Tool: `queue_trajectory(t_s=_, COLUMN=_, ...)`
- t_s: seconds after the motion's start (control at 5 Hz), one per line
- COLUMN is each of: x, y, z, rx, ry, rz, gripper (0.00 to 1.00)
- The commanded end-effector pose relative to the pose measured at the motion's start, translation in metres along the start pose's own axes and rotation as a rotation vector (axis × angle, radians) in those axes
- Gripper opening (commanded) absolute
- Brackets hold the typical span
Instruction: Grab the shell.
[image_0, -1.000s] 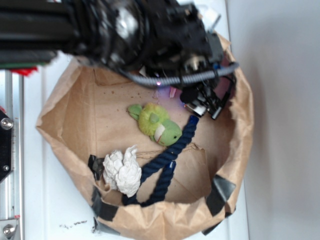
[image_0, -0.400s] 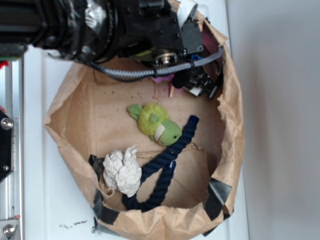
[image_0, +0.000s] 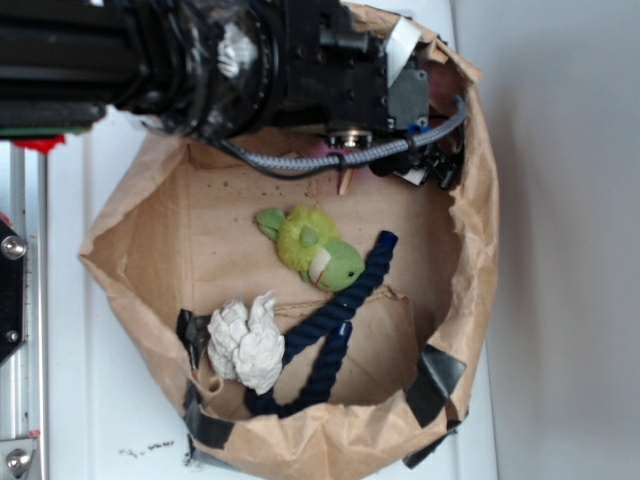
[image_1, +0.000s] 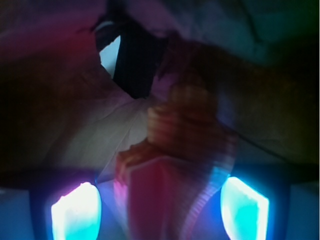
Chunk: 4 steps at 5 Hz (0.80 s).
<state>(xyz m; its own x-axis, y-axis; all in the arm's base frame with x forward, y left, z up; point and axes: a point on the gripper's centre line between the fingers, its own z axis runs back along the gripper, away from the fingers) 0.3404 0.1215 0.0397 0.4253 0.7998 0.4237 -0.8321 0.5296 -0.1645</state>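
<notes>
the gripper (image_1: 160, 210) stands open, its lit fingers (image_1: 75, 212) either side of the shell (image_1: 175, 150), which seems, through blur, centred by the paper bag (image_0: 470, 270) wall. approach step; next, close squarely.

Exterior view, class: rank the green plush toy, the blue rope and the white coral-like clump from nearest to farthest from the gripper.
Measured from the gripper at the bag's upper right:
1. Green plush toy, mid-bag, below and left of the gripper. The blue rope's upper end is about as near, too close to call.
2. White coral-like clump, lower left, clearly farthest.
</notes>
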Motion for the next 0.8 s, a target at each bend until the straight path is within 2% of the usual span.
queue_trajectory(t_s=0.0, x=0.015, y=-0.017, z=0.011, rx=-0.062, ry=-0.039, rz=0.043, gripper=0.00)
queue_trajectory(t_s=0.2, x=0.013, y=-0.017, z=0.016, rx=-0.073, ry=-0.013, rz=0.038, gripper=0.00)
queue_trajectory(t_s=0.4, x=0.012, y=-0.017, z=0.017, rx=-0.071, ry=-0.014, rz=0.025, gripper=0.00)
queue_trajectory(t_s=0.6, x=0.006, y=-0.016, z=0.038, rx=-0.116, ry=0.057, rz=-0.012, gripper=0.00)
